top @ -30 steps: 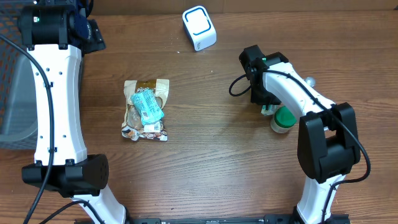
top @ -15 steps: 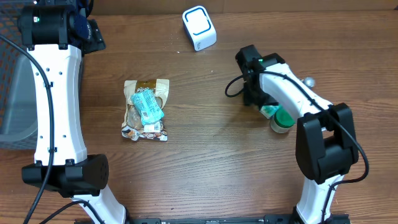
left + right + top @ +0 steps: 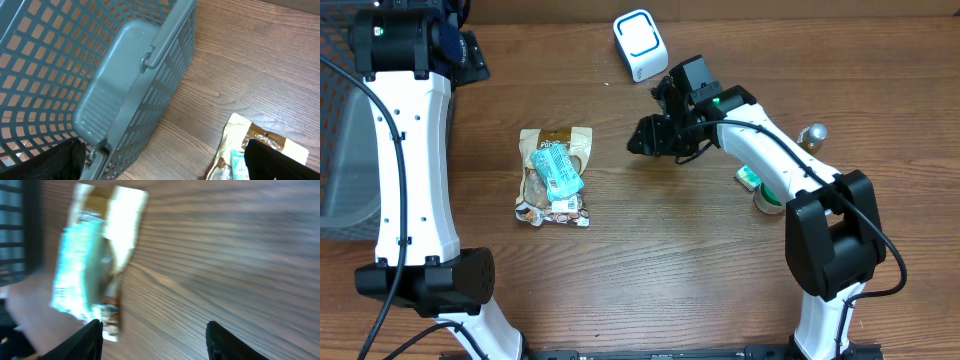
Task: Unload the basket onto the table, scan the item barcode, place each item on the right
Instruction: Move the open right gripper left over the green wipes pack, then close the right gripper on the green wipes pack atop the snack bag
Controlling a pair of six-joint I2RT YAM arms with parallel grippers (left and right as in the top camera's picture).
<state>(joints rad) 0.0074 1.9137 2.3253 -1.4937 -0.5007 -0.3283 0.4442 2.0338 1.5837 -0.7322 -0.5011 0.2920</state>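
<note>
Overhead shows left hand (image 3: 165, 160), and wrist view shows it wide by basket (image 3: 131, 75); right hand (image 3: 155, 340) wide, empty.

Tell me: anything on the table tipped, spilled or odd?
Nothing spilled. The teal packet lies skewed on top of the snack bag. The green-lidded jar is half hidden under the right arm, so its pose is unclear.

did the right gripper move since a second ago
Yes: the right gripper swung left in the overhead view, away from the green-lidded jar and toward the brown snack pouch.
</note>
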